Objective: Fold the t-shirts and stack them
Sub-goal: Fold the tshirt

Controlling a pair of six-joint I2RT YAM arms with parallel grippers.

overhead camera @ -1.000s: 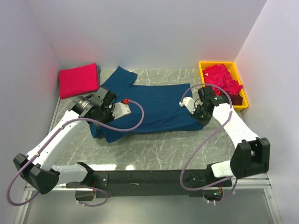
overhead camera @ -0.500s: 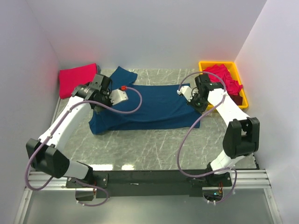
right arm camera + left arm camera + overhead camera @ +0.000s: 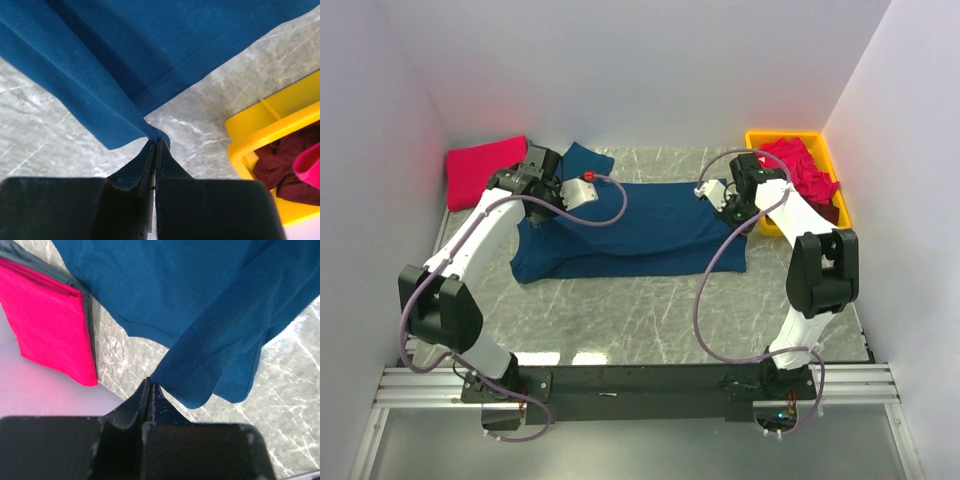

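Two grippers: left gripper (image 3: 150, 386) and right gripper (image 3: 155, 143), each pinched tight on an edge of the navy t-shirt (image 3: 650, 228).
Shirt spot: middle of the tabletop (image 3: 650, 312), nearer its far edge.
Good fold: move both ends together, level; lay edge on edge.
Feel: soft, floppy cloth; hard, shiny, stone-look top.

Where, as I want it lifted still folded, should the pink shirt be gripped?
The pink shirt lies flat against the left wall, navy shirt beside its right edge; so probably pinch its near edge, all layers, coming from that side.
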